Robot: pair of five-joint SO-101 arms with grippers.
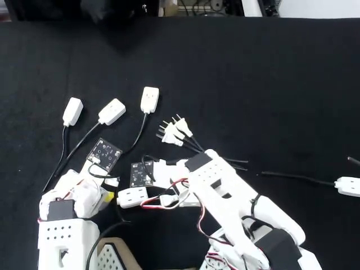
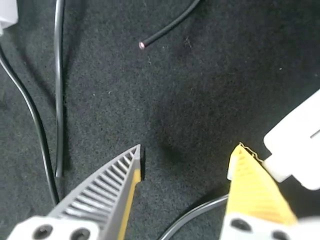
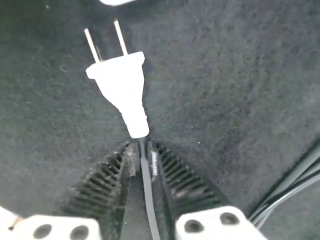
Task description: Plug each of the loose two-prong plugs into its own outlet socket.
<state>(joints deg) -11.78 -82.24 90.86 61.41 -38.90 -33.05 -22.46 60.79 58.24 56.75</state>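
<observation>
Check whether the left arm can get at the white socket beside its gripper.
Probably yes: the left gripper is open and empty, and the socket lies right beside it, nothing between.

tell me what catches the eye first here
A white two-prong plug stands out, its cord pinched in the right gripper just behind it. Three white sockets sit in a row on the black table's left half, and the left gripper hangs open over it.

outlet socket (image 1: 349,185) cut by high view's right edge, white block (image 2: 300,140) cut by left wrist view's edge, kind unclear, white piece (image 3: 117,1) mostly out of frame, cord (image 3: 146,190) part hidden, pinched in right gripper (image 3: 142,146), plug cluster (image 1: 173,132) count unclear
</observation>
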